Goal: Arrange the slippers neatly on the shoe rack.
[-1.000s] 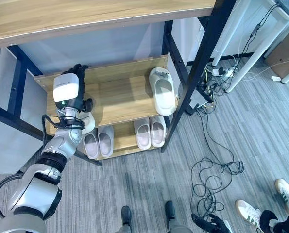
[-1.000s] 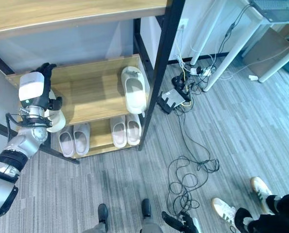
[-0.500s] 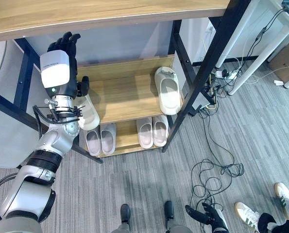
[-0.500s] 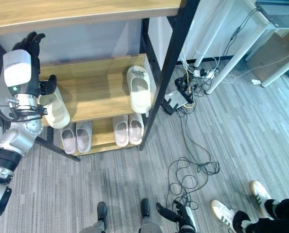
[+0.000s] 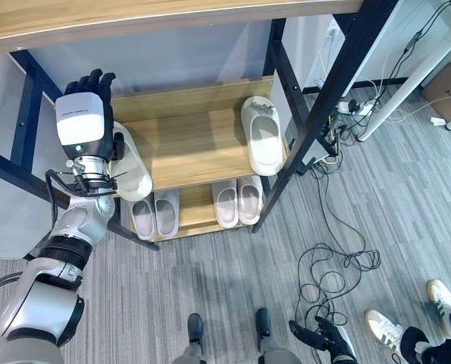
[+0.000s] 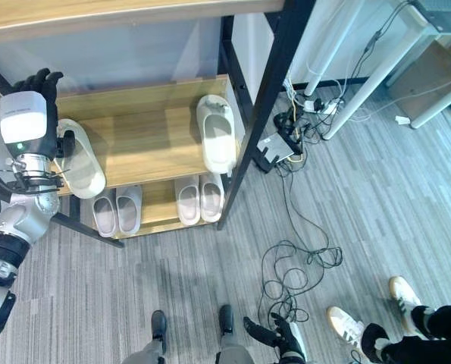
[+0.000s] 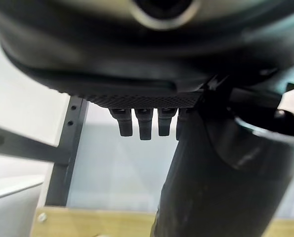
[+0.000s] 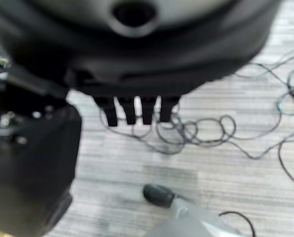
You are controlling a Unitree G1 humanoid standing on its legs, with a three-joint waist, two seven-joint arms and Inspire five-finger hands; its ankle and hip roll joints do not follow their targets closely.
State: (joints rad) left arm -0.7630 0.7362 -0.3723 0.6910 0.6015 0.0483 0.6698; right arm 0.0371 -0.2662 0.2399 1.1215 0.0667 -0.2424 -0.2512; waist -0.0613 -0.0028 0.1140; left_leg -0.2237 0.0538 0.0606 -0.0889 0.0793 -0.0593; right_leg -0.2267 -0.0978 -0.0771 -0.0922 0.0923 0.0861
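Note:
A white slipper (image 5: 133, 168) lies lengthwise at the left end of the middle shelf (image 5: 191, 148), its near end at the shelf's front edge. My left hand (image 5: 83, 115) stands just left of it, fingers straight and pointing up, thumb against the slipper's side. In the left wrist view the fingers (image 7: 139, 122) are straight. A second white slipper (image 5: 260, 145) lies at the shelf's right end. On the bottom shelf sit a grey pair (image 5: 154, 214) and a white pair (image 5: 237, 202). My right hand (image 5: 321, 338) hangs low over the floor, fingers relaxed.
Black rack posts (image 5: 327, 98) frame the shelves, and a top shelf (image 5: 134, 15) overhangs them. Cables (image 5: 335, 265) loop on the grey floor to the right, beside a power strip (image 5: 321, 148). A person's white sneakers (image 5: 384, 327) are at the lower right.
The left hand has moved slightly beside the slipper on the middle shelf, its fingers still straight. The view has shifted slightly.

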